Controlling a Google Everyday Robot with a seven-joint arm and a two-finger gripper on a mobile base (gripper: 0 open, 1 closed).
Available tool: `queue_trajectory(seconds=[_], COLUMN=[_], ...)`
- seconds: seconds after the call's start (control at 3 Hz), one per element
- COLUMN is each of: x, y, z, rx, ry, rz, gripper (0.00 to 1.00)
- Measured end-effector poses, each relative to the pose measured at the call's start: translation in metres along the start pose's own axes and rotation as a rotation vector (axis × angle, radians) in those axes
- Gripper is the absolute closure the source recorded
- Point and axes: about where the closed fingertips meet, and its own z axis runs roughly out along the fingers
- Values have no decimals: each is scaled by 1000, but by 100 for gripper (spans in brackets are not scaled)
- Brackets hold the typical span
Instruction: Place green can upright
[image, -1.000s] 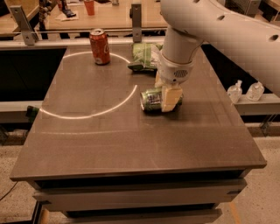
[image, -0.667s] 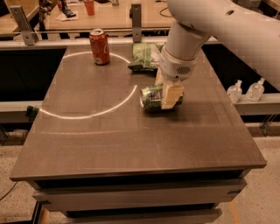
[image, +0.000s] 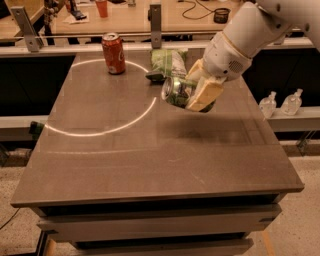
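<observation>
At the back left of the tabletop (image: 150, 165) a red can (image: 113, 53) stands upright, its silver top up; white lettering runs down its side, but it cannot be read. A thin bright arc of light (image: 100, 132) curves across the dark surface in front of it.

Further right, near the back edge, lies a green snack bag (image: 167, 61), flat and crinkled, with pale print that is also too faint to read.

Just in front of the bag and right of it is the green can (image: 176, 91). It lies on its side in the air, off the tabletop, with a soft shadow on the surface below it. Its silver top faces left and toward the camera, and pale label patches show on its green wall (no word on them is legible). Whether anything is inside cannot be told.

The gripper (image: 194, 94) holds this can around its body. Its tan fingers (image: 205, 92) pinch the can from two sides, the nearer one lying across the right part of the can.

The white arm (image: 240, 37) slopes down to the gripper from the upper right corner, wrist bent toward the middle of the tabletop.

Beyond the right edge, two small clear bottles (image: 280, 103) stand on a lower ledge.
</observation>
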Motion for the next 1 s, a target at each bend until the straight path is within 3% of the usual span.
queue_trajectory(seconds=[0.33,0.67,1.0], x=[-11,-20,-23], y=[3,7,10], z=[-22,-30,-34], rx=[4,-31,-66], ry=[-238,-503,-703], rz=[46,90,121], gripper=[100,100,100])
